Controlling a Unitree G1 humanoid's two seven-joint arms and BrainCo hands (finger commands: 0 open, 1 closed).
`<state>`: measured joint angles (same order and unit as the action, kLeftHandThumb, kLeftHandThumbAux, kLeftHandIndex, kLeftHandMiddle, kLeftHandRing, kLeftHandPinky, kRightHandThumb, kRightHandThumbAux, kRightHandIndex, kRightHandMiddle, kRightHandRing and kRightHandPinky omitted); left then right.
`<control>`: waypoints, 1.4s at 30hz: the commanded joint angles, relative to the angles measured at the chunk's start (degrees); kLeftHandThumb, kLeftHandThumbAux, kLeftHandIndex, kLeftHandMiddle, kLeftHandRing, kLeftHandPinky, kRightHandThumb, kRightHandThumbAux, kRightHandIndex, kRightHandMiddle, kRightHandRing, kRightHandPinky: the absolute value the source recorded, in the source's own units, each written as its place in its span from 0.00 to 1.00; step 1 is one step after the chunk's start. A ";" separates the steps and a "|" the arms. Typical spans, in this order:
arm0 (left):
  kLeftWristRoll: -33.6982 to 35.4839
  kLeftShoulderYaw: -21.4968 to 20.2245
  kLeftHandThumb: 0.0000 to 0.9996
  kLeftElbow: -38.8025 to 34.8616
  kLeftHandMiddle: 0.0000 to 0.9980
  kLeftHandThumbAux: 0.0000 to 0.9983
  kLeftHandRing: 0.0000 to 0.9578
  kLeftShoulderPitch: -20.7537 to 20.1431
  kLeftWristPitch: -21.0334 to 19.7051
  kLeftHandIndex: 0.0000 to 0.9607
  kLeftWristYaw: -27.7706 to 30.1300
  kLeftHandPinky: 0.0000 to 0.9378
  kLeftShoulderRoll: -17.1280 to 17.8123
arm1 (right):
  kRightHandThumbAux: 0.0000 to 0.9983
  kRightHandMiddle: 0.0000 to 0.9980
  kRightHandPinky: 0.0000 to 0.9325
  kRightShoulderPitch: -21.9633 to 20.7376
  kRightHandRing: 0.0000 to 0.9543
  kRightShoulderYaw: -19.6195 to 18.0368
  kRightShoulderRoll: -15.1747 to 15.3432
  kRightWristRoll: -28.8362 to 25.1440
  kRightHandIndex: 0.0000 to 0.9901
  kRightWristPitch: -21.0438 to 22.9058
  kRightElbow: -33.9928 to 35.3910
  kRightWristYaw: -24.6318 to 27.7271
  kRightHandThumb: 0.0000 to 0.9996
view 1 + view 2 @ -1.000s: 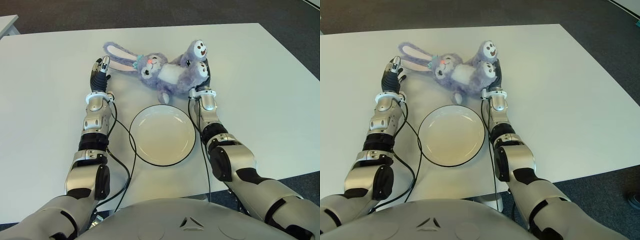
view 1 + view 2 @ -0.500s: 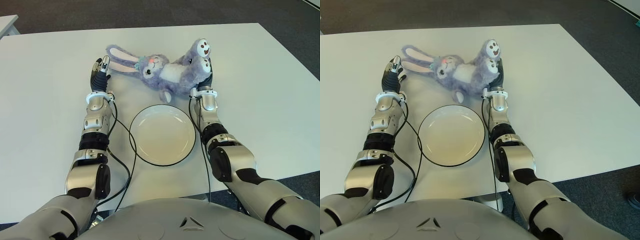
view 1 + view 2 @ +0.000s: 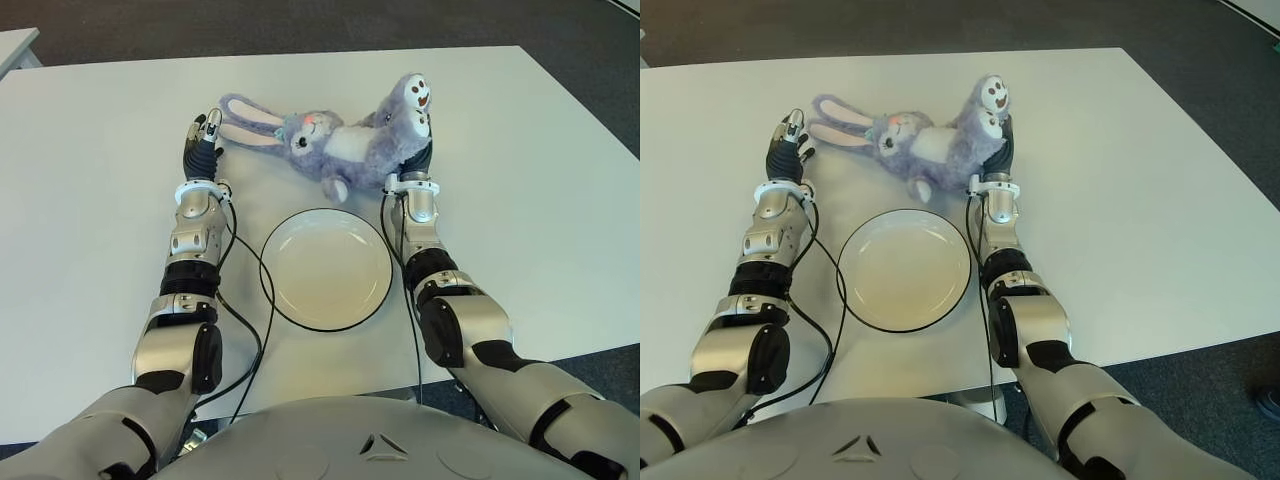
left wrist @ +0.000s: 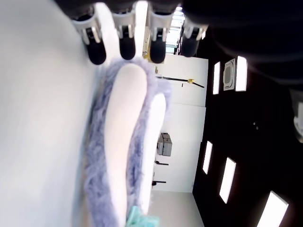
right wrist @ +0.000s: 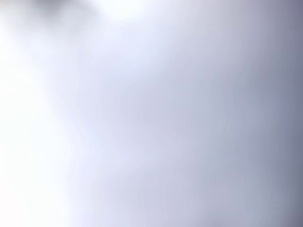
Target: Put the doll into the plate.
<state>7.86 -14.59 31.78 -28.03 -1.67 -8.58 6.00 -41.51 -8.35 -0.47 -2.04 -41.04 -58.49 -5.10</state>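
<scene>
Plush doll (image 3: 345, 148) lies beyond our plate (image 3: 326, 269); our right hand (image 3: 418, 160) seemingly grips its legs to drag it, left hand (image 3: 201, 152) relaxed by its ear.

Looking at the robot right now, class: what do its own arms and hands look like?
Both arms have silver-grey metal shells with black joint sections. A white ring marks each wrist. The left hand and right hand are black; the left fingers have silver segments and black tips. Thin black cables run down each forearm.
</scene>
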 commanded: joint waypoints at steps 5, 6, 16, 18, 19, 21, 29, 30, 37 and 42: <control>-0.47 0.15 0.00 2.71 0.10 0.37 0.07 0.23 -0.61 0.00 -0.94 0.00 -0.58 | 0.71 0.82 0.92 2.42 0.89 -0.62 -0.05 -0.56 0.44 2.43 1.67 -0.85 0.72; -0.48 0.15 0.00 2.85 0.10 0.37 0.07 0.17 -0.48 0.00 -0.93 0.00 -0.56 | 0.71 0.82 0.92 2.37 0.89 -0.60 -0.03 -0.46 0.44 2.64 2.08 -1.06 0.72; -0.76 0.42 0.00 4.00 0.10 0.38 0.06 -0.39 0.10 0.00 -1.16 0.00 -0.48 | 0.71 0.81 0.93 1.56 0.89 -0.57 0.39 -0.36 0.44 2.69 3.57 -1.22 0.72; -0.78 0.44 0.00 4.03 0.09 0.38 0.06 -0.42 0.08 0.00 -1.20 0.00 -0.47 | 0.71 0.81 0.93 1.30 0.89 -0.58 0.49 -0.38 0.44 2.82 4.02 -1.27 0.72; -0.80 0.44 0.00 4.03 0.10 0.38 0.06 -0.43 0.06 0.00 -1.21 0.00 -0.46 | 0.71 0.81 0.93 1.21 0.89 -0.58 0.53 -0.38 0.44 2.90 4.24 -1.28 0.72; -0.81 0.44 0.00 4.12 0.10 0.38 0.06 -0.50 0.03 0.00 -1.26 0.00 -0.47 | 0.71 0.81 0.92 1.01 0.89 -0.64 0.62 -0.50 0.44 3.04 4.62 -1.21 0.72; -0.74 0.37 0.00 4.63 0.10 0.38 0.06 -0.92 -0.03 0.00 -1.24 0.00 -0.49 | 0.71 0.81 0.93 0.42 0.89 -1.19 0.34 -1.37 0.44 3.95 7.18 -1.11 0.72; -0.72 0.34 0.00 4.65 0.10 0.38 0.06 -0.96 -0.07 0.00 -1.28 0.00 -0.50 | 0.71 0.81 0.93 0.36 0.90 -1.29 0.21 -1.52 0.44 3.88 7.41 -1.08 0.72; -0.66 0.25 0.00 5.17 0.10 0.38 0.07 -1.22 0.08 0.00 -1.30 0.00 -0.45 | 0.71 0.82 0.94 -0.07 0.90 -1.75 -0.29 -2.06 0.44 3.73 8.03 -0.70 0.72; -0.58 0.32 0.00 5.31 0.10 0.38 0.06 -1.18 0.49 0.00 -0.97 0.00 -0.40 | 0.71 0.82 0.95 -0.54 0.91 -2.08 -0.56 -2.58 0.44 4.35 8.53 -0.43 0.72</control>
<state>7.78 -14.59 35.20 -30.39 0.14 -9.19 5.96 -40.86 -10.15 -0.33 -3.43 -37.78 -50.69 -5.80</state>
